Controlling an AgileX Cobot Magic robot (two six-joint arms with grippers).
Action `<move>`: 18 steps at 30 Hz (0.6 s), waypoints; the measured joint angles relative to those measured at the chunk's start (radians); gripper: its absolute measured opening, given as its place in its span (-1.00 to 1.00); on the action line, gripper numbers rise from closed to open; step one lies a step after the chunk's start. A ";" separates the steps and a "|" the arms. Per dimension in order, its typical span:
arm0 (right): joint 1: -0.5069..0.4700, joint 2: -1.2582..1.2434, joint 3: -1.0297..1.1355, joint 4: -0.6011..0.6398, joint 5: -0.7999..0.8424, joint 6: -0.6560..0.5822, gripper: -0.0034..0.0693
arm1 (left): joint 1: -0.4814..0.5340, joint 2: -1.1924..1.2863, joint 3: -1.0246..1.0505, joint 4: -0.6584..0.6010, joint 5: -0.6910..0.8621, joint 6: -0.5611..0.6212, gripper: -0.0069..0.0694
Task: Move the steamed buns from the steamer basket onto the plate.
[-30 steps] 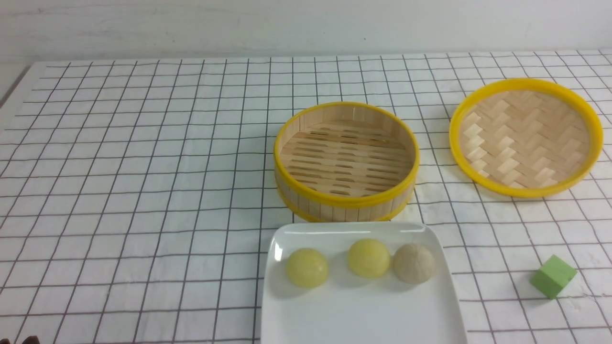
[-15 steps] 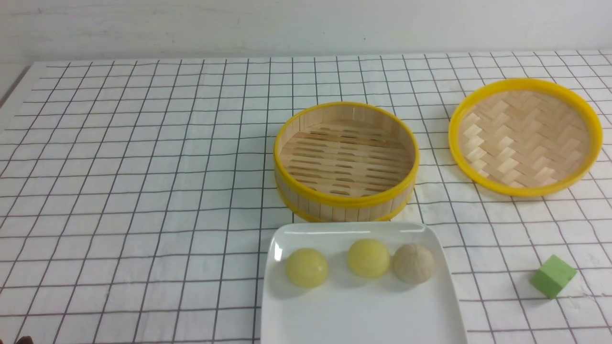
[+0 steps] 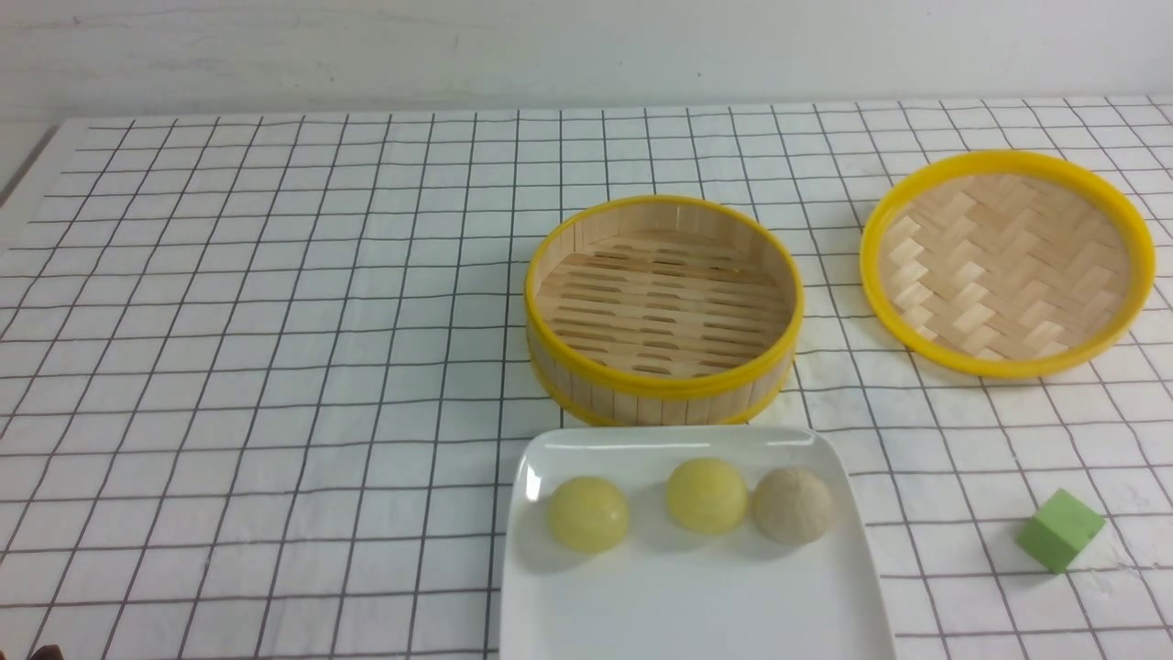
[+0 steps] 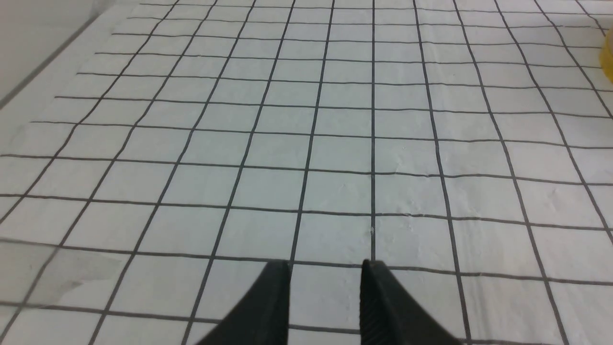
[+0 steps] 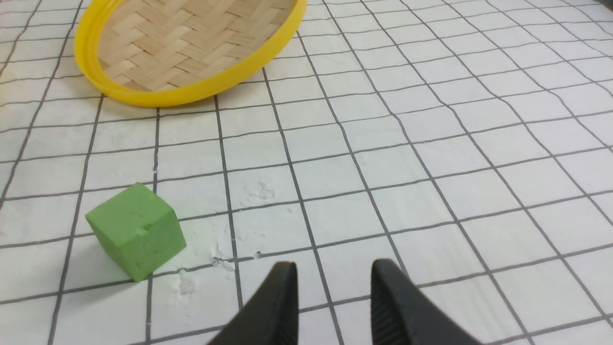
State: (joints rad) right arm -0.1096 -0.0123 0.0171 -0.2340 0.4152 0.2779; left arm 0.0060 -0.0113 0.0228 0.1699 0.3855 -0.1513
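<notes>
Bamboo steamer basket (image 3: 664, 312) is empty, all three steamed buns (image 3: 706, 496) sit on the plate (image 3: 687, 605), both jaws spread and holding nothing, so only a stray arm swing could knock them off.

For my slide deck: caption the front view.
Three buns sit on the plate before the empty basket; lid and cube lie aside.

Left of my steamer basket (image 3: 664, 312) the checked cloth (image 3: 257, 367) lies bare, wide room for me to pass. Just in front of it the plate (image 3: 687, 605) blocks; to its right stand the woven lid (image 3: 1006, 264) and green cube (image 3: 1059, 530).
</notes>
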 joint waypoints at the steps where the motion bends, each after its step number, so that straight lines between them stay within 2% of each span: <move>1: 0.000 0.000 0.000 0.000 0.000 0.000 -0.25 | 0.000 0.000 0.000 0.000 0.000 0.000 -0.19; 9: 0.000 0.000 0.000 0.013 0.000 -0.001 -0.25 | 0.000 0.000 0.000 0.000 0.000 0.000 -0.19; 15: 0.000 0.000 0.000 0.156 -0.007 -0.073 -0.25 | 0.000 0.000 0.000 0.000 0.000 0.000 -0.19; 18: 0.000 0.000 0.000 0.228 -0.009 -0.153 -0.25 | 0.000 0.000 0.000 0.000 0.000 0.000 -0.19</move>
State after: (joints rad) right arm -0.1096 -0.0123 0.0171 -0.0056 0.4057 0.1253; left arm 0.0060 -0.0113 0.0228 0.1699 0.3855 -0.1513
